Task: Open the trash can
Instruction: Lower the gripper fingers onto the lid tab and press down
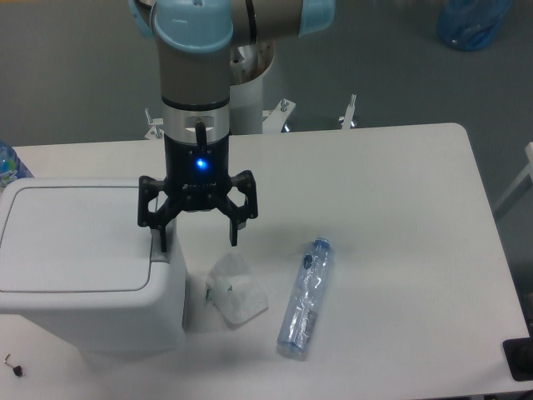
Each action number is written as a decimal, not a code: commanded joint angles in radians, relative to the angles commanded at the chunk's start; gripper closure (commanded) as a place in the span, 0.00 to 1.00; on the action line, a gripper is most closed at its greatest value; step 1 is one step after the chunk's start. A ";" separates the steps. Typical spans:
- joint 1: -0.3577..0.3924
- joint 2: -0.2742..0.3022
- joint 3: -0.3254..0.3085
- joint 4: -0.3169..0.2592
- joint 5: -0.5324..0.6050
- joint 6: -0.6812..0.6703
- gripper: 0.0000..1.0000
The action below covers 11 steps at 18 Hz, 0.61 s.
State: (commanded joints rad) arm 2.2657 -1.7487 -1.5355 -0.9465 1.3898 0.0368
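Leftmost, the trash can (83, 275) sits on the bench (391, 217) with its lid shut. Above its right edge hangs the tool (198, 242), fingers spread, one tip over the grey push tab (161, 247). Likely risk: that tip slips off the narrow tab, leaving the lid latched. Further right lie a crumpled wrapper (236, 288) and a plastic bottle (305, 297).

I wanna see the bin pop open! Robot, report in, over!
Gripper open, one finger over the grey tab. Trash can lid shut. Crumpled wrapper and plastic bottle lie beside it, not in the way.
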 joint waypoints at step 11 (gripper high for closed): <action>0.000 -0.006 0.002 0.000 0.000 0.000 0.00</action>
State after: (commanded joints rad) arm 2.2657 -1.7549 -1.5340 -0.9465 1.3898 0.0368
